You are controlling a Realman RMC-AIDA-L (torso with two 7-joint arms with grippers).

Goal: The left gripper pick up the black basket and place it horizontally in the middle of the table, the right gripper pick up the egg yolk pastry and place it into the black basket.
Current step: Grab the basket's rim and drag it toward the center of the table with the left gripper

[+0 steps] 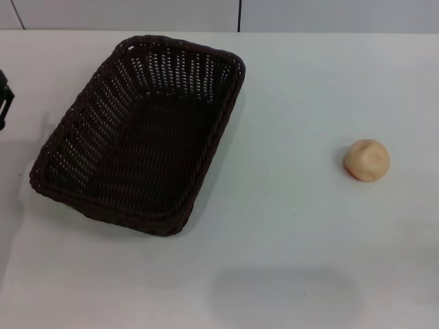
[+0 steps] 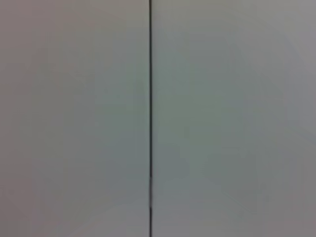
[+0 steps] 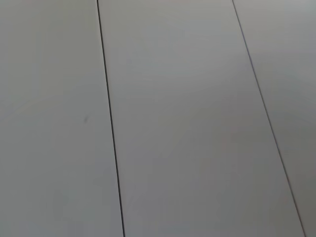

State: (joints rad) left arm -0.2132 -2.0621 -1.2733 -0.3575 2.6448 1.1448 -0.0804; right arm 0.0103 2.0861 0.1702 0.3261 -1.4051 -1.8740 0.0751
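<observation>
The black basket (image 1: 140, 130) lies on the white table (image 1: 288, 89), left of centre, its long side running slantwise from near left to far middle. It is empty. The egg yolk pastry (image 1: 367, 160) sits alone on the table at the right, well apart from the basket. Only a black part of my left gripper (image 1: 4, 99) shows at the far left edge of the head view, beside the basket's left rim and apart from it. My right gripper is out of view. Both wrist views show only plain grey panels.
A grey panelled wall (image 1: 240, 14) with a dark seam runs behind the table's far edge. The left wrist view shows a panel seam (image 2: 150, 118); the right wrist view shows two such seams (image 3: 109, 118). A soft shadow lies on the table near the front (image 1: 281, 295).
</observation>
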